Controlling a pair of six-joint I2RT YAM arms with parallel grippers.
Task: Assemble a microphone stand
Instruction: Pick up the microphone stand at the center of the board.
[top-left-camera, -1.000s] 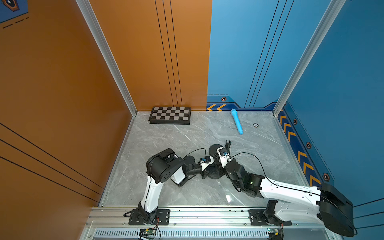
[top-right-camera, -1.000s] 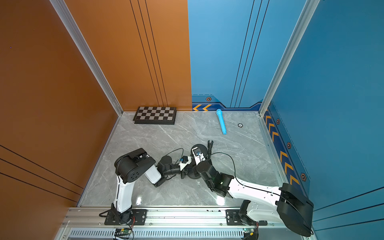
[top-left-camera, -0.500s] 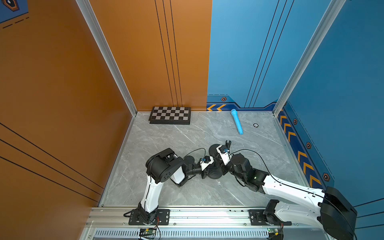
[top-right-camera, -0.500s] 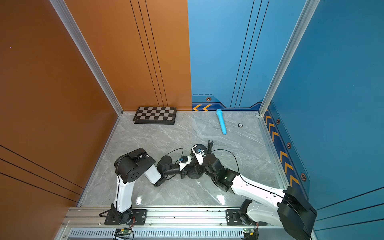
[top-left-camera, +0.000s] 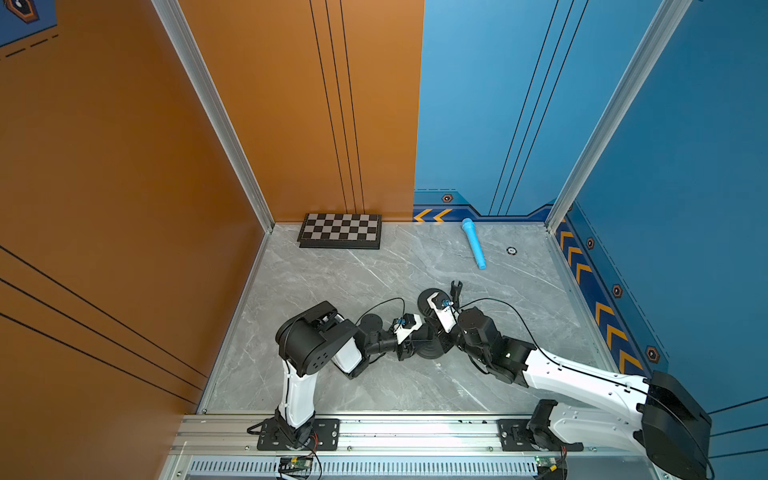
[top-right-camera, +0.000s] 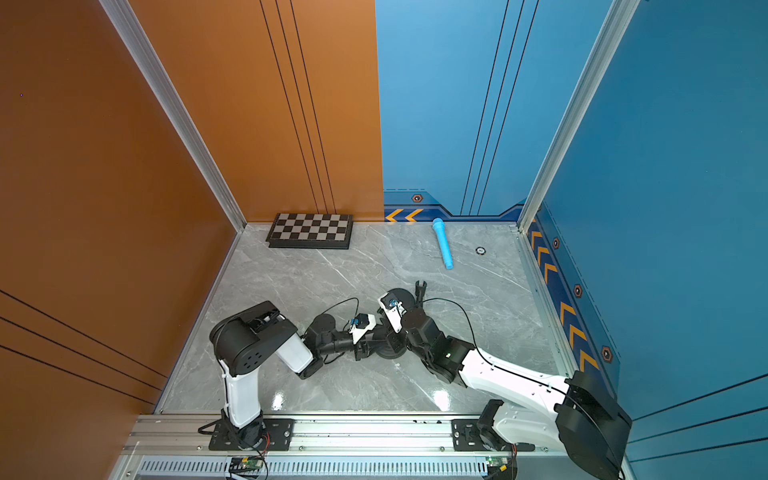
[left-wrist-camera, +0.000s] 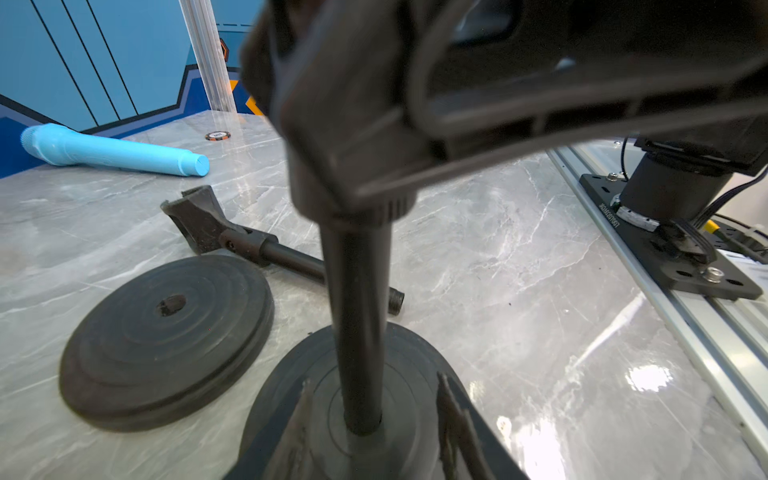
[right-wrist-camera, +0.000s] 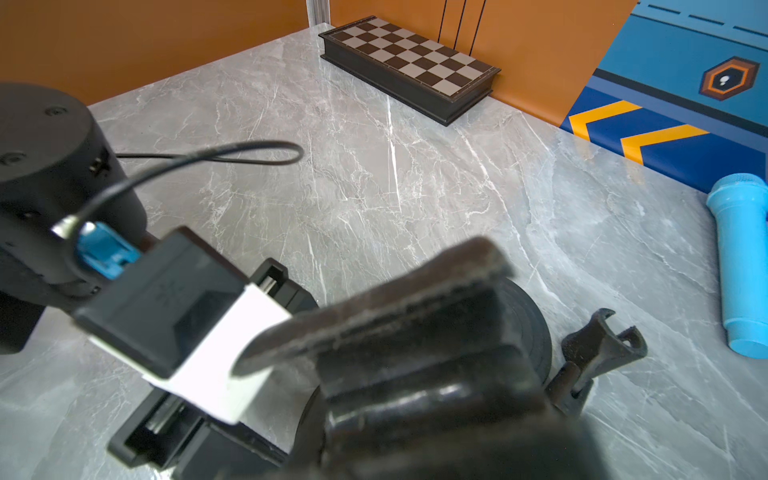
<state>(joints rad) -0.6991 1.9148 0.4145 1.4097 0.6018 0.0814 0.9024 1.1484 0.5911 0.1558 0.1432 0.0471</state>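
Observation:
In the left wrist view a black pole (left-wrist-camera: 357, 311) stands upright in a round black base (left-wrist-camera: 399, 365). My left gripper (left-wrist-camera: 374, 415) is open low around the pole, and its fingers (left-wrist-camera: 305, 415) stand clear on both sides. My right gripper (left-wrist-camera: 353, 195) is shut on the pole's upper end. In a top view both grippers meet over the base (top-left-camera: 428, 353). A second black disc (left-wrist-camera: 166, 332) with a centre hole lies flat beside it. A black clip on a short rod (left-wrist-camera: 216, 232) and a blue microphone (top-left-camera: 473, 243) lie on the table.
A folded chessboard (top-left-camera: 340, 230) lies against the back wall. A small round fitting (top-left-camera: 511, 250) sits in the tabletop near the microphone. The aluminium rail (top-left-camera: 415, 432) with both arm mounts runs along the front edge. Walls close the table on three sides.
My left gripper has opened off the pole. My right gripper has closed on the pole's upper part, and the right arm has hardly moved.

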